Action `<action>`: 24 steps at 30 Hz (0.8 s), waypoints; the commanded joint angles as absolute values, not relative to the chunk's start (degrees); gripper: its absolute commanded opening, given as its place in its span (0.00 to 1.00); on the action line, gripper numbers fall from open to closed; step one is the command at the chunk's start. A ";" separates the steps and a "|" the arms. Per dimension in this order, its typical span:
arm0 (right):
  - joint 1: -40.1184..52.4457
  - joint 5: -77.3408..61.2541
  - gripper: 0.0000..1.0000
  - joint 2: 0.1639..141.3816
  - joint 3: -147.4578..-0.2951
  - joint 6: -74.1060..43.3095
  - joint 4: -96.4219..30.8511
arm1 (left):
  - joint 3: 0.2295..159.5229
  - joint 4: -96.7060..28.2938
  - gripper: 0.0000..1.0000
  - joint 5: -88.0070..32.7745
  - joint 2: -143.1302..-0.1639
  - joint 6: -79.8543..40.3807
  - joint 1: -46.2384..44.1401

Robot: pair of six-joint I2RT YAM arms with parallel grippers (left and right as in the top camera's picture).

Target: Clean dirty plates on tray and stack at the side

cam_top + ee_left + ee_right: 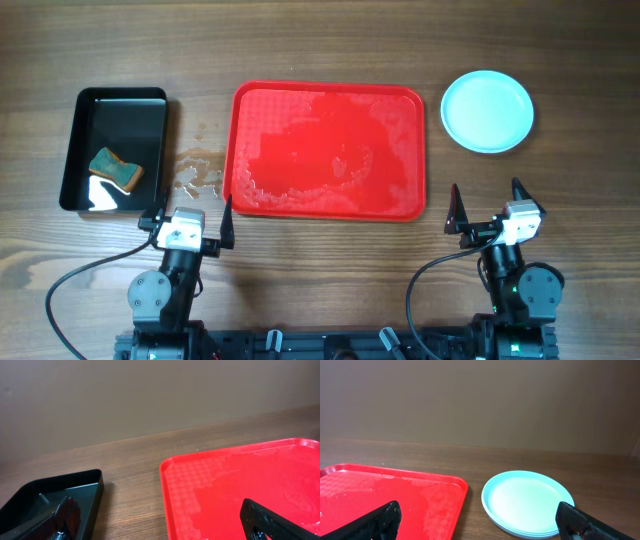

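The left gripper (188, 212) and right gripper (485, 190) are parked released and empty at six o'clock. The task is judged complete: the plates (487, 110) are stacked at two o'clock, off the tray (300, 120).

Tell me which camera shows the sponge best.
Overhead: the teal-and-tan sponge lies in full view in the black tray. Left wrist shows only part of that tray, no sponge; right wrist shows neither.

The wooden tabletop (320, 40) carries a red tray (330, 88) at frame centre, a black tray (122, 93) at the left, a stack of pale-blue plates (487, 110) at upper right, and water drops (195, 175) between the two trays.
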State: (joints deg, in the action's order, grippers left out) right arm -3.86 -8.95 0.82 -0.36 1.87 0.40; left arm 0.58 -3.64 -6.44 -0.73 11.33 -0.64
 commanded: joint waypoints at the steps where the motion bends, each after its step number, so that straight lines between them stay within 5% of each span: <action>1: -4.05 -8.60 1.00 0.21 -0.30 2.98 0.56 | 0.32 -4.45 1.00 -0.71 -0.16 5.41 -0.84; 24: -4.05 -8.60 1.00 0.21 -0.30 2.98 0.56 | 0.32 -4.12 1.00 3.07 -0.16 0.78 -0.86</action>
